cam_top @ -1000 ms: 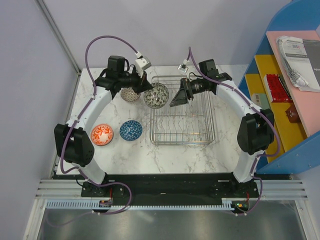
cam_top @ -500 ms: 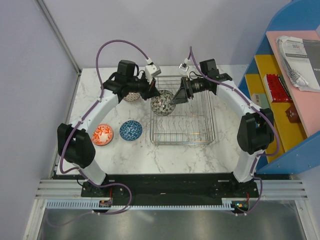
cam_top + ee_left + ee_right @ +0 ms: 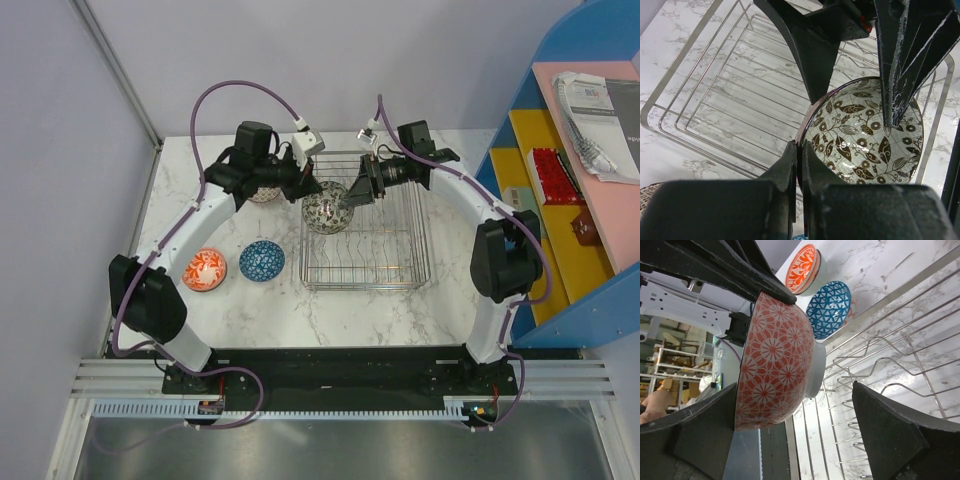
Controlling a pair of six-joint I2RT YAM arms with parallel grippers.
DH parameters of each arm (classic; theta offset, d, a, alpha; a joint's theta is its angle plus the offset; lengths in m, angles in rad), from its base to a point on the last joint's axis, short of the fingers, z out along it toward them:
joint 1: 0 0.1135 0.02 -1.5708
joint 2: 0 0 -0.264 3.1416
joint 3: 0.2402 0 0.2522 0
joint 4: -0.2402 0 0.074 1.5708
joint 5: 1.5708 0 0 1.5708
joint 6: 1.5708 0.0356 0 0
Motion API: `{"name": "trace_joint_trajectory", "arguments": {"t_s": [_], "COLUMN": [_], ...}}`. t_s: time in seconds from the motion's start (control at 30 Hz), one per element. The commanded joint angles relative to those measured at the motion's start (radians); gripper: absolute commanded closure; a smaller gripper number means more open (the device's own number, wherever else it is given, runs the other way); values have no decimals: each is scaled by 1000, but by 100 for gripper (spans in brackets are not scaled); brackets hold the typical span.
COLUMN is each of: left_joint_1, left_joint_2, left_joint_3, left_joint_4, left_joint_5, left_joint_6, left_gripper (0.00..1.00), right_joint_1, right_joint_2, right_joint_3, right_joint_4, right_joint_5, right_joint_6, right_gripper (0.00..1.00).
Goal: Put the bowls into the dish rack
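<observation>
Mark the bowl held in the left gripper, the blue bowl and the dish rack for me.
held bowl (image 3: 860, 145): left wrist view, on its patterned inside.
blue bowl (image 3: 262, 260): top external view, middle of its inside.
dish rack (image 3: 365, 285): top external view, near rim wire.

Bowl (image 3: 328, 210) and fingers (image 3: 357, 190) block dish rack's (image 3: 365, 286) far corner — near end seemingly free.

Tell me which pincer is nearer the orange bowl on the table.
Left. The left pincer clamps the brown-patterned bowl at the dish rack's far-left corner, beyond the orange bowl; the right pincer is farther right, over the rack.
</observation>
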Motion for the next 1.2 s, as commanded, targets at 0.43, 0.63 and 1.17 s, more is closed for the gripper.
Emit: {"name": "trace_joint_trajectory", "arguments": {"t_s": [0.43,0.63,1.17], "left_joint_1": [-36,-40,-45], "left_joint_2": [-36,-35,-27], "left_joint_3": [18,20,9], "left_joint_4": [66,71,74], "left_joint_5": [-5,-8,-1], "left_joint_6": [-3,-5,-11], "left_gripper": [98,98,98], "right_joint_1": [3,10,10], "right_joint_2": [34,24,31], "right_joint_3": [-20,-37,-25], "right_joint_4": [36,36,36], "right_joint_5": [-234,-244,-275], "right_joint_6": [22,24,14], "right_gripper": [6,10,46]}}
